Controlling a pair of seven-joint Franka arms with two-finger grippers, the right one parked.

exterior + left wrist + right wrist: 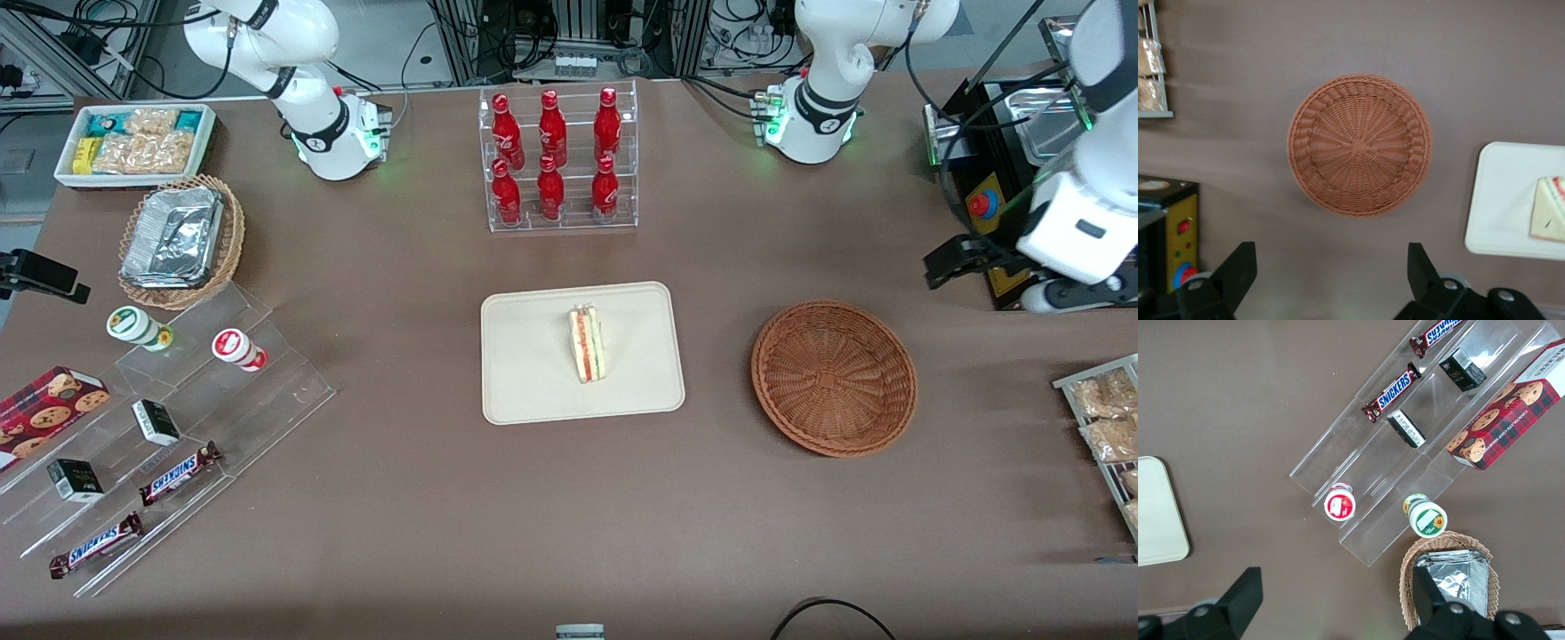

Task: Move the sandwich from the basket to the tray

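The sandwich (587,345) lies on the cream tray (524,364) in the middle of the table, its red, orange and green filling showing along the cut edge. The reddish-brown wicker basket (834,378) stands empty beside the tray, toward the working arm's end. My left gripper (953,262) hangs open and empty above the table, farther from the front camera than the basket and off toward the table's end. The left wrist view shows the empty basket (1359,145), the tray (1508,193) and a corner of the sandwich (1549,217), with the gripper (1331,270) wide open over bare table.
A clear rack of red bottles (560,160) stands farther from the front camera than the tray. A black box with a red button (982,204) sits near my gripper. A wire rack of snack packets (1102,418) is at the working arm's end. A tan basket with foil containers (182,236) and an acrylic snack stand (151,444) are at the parked arm's end.
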